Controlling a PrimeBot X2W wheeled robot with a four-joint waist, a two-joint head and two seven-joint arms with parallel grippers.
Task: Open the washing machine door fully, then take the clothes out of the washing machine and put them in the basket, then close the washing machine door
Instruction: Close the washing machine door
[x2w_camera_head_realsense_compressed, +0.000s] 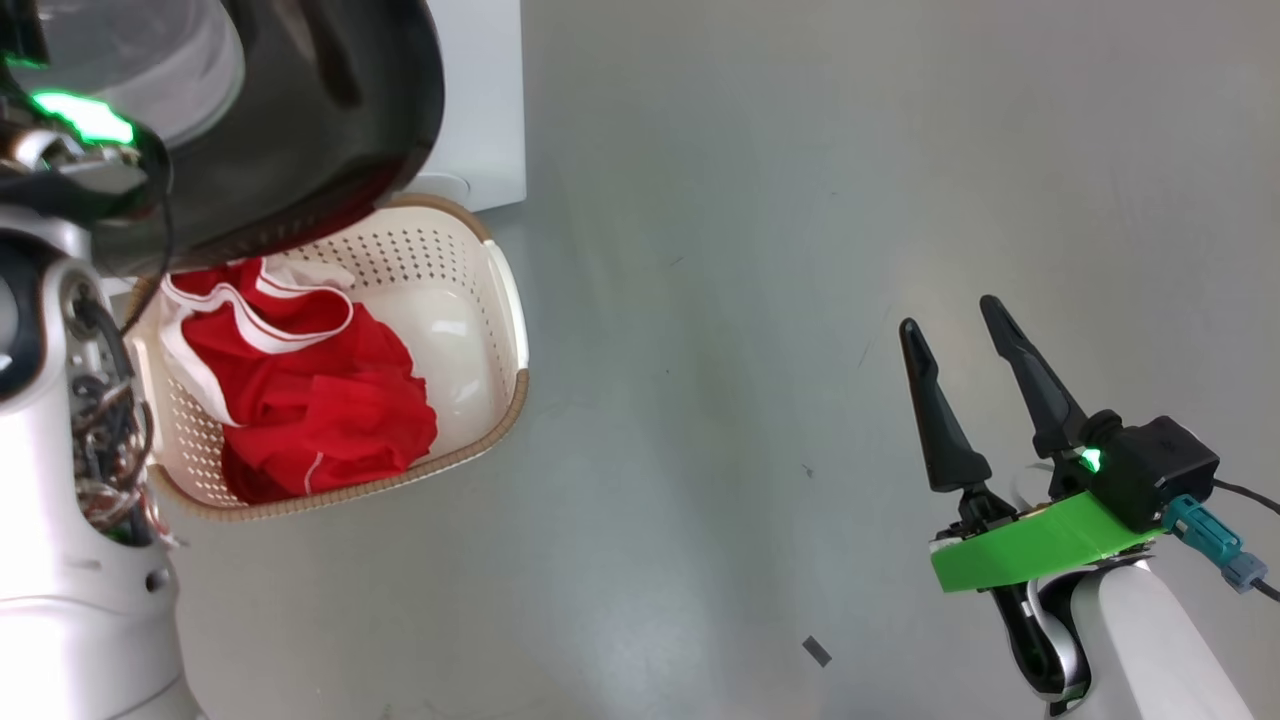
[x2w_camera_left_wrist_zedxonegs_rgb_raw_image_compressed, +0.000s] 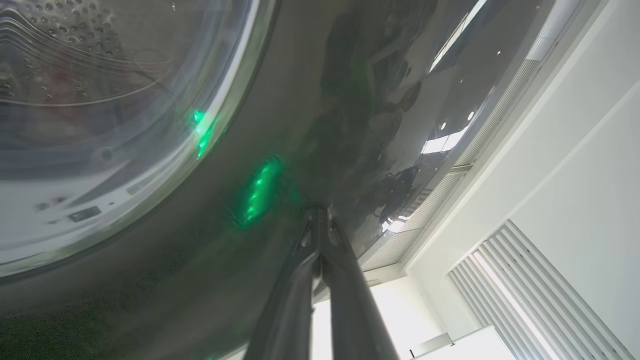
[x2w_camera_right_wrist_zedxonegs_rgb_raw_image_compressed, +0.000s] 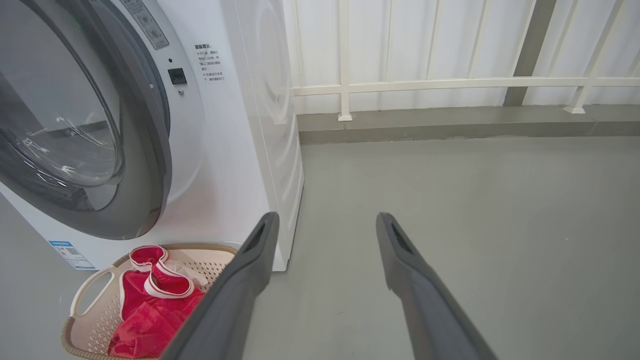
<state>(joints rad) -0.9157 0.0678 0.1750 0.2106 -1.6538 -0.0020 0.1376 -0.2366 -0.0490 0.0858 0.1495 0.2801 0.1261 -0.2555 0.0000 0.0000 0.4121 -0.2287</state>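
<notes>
Though wrist-close, drum (x2w_camera_left_wrist_zedxonegs_rgb_raw_image_compressed: 65, 22) through door glass (x2w_camera_left_wrist_zedxonegs_rgb_raw_image_compressed: 125, 165)

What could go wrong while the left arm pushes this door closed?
1. The left gripper is shut, and just its tips meet the glossy black rim of the washing machine door. On that smooth curve they could slide off mid-push.
2. The door hangs ajar above the basket, with the left forearm close beside it. Following the door, the arm might nudge the basket or catch the clothes.
</notes>
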